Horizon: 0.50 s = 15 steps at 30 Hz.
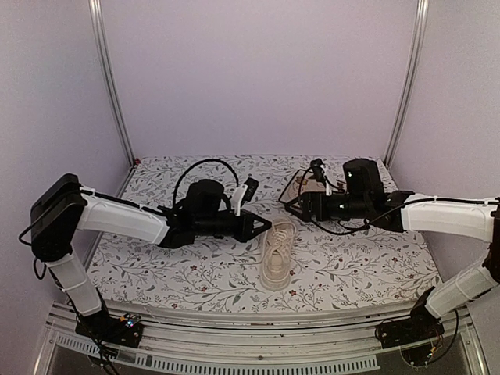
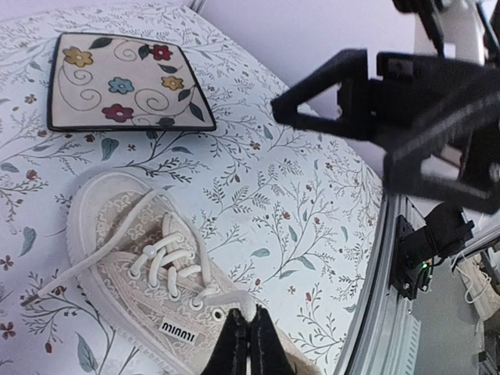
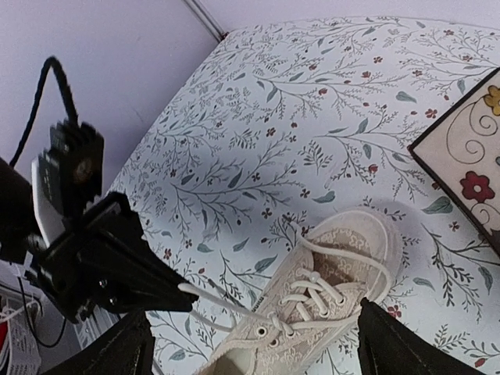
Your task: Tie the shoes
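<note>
The sneaker [image 1: 277, 254] lies on the floral counter [image 1: 375, 266] between the arms, laces untied. The left gripper [image 2: 244, 340] has its jaws pressed together on one lace end [image 3: 226, 303], held out sideways. The right gripper [image 1: 291, 205] hovers above the sneaker, jaws spread. The step in hand appears to be securing both laces. The next move calls for the right gripper to descend and pinch the free lace [image 2: 94, 251].

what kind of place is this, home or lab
Likely a robot lab test cell: plain walls with metal posts, a floral-cloth table, and the left gripper pinching the lace of a sneaker.
</note>
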{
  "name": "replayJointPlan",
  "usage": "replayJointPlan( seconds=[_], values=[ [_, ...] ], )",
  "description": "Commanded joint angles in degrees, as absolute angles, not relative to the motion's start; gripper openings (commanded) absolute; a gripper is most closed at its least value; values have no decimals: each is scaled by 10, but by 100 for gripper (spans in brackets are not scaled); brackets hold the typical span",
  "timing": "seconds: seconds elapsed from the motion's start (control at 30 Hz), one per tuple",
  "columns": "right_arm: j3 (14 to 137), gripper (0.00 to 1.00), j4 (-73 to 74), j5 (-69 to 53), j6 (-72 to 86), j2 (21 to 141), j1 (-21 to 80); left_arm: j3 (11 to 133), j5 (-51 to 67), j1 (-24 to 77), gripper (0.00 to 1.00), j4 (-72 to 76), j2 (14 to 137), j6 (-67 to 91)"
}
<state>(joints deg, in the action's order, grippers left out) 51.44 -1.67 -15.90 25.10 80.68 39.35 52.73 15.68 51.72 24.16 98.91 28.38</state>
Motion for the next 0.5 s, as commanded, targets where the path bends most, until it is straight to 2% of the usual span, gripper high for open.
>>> replayJointPlan(
  seconds=[0.0,0.2,0.47],
  values=[
    [452,93,-116,-173,203,789,419,550,193,509,0,244,1009,320],
    [471,94,-121,-93,158,850,475,557,196,506,0,231,1013,319],
    [504,92,-127,-58,120,925,518,567,201,502,0,215,1015,330]
  ],
)
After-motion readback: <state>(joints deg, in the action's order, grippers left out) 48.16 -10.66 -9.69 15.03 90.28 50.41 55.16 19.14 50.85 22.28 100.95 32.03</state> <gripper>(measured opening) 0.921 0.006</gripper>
